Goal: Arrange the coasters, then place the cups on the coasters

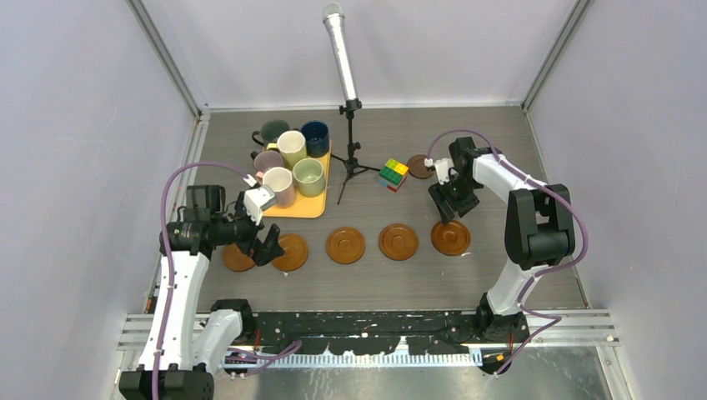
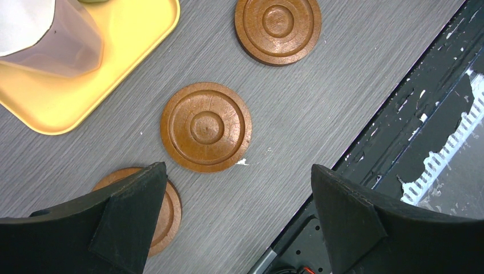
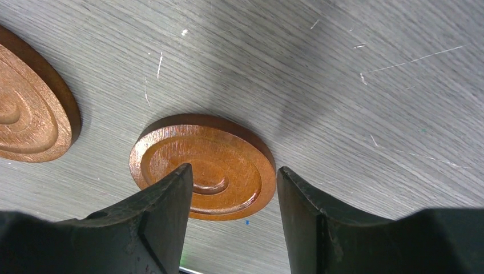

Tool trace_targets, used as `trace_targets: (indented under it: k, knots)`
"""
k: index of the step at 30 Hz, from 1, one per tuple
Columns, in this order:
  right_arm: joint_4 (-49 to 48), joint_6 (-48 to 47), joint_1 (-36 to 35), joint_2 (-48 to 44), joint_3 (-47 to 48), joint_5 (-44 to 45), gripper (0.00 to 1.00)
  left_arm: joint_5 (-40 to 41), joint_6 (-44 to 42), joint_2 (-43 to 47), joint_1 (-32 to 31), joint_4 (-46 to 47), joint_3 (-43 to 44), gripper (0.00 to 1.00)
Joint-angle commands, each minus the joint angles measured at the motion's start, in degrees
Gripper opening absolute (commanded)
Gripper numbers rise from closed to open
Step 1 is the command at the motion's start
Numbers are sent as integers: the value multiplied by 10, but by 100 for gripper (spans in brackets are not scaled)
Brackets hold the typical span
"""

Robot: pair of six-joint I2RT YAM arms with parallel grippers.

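My left gripper (image 2: 237, 171) hangs spread wide just in front of the yellow tray (image 1: 310, 208). It is over the left end of a row of five coasters (image 1: 345, 245) that lie flat, rims up; being round, they have no long axis, but the row runs rightward from the tray's near edge. My right gripper (image 3: 233, 171) is half spread, holding nothing, over the far-right coaster (image 3: 200, 145), while the smaller dark coaster (image 1: 420, 167) lies right of the tray, just past a coloured cube (image 1: 393, 174). The six cups (image 1: 292, 148) stand upright, crowded at the tray, the dark one's handle pointing left.
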State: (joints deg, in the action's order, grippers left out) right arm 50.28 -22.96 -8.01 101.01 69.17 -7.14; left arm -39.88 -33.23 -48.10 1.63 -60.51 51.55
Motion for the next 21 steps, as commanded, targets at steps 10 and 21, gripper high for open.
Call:
trace_targets:
  k: [10, 21]
  knots:
    - [6, -15, 8, -2, -34, -7, 57, -8, 3, 2, 0, 5, 12, 100]
    - [14, -26, 8, -24, -61, -2, 52, -10, 4, 0, 0, 7, 11, 100]
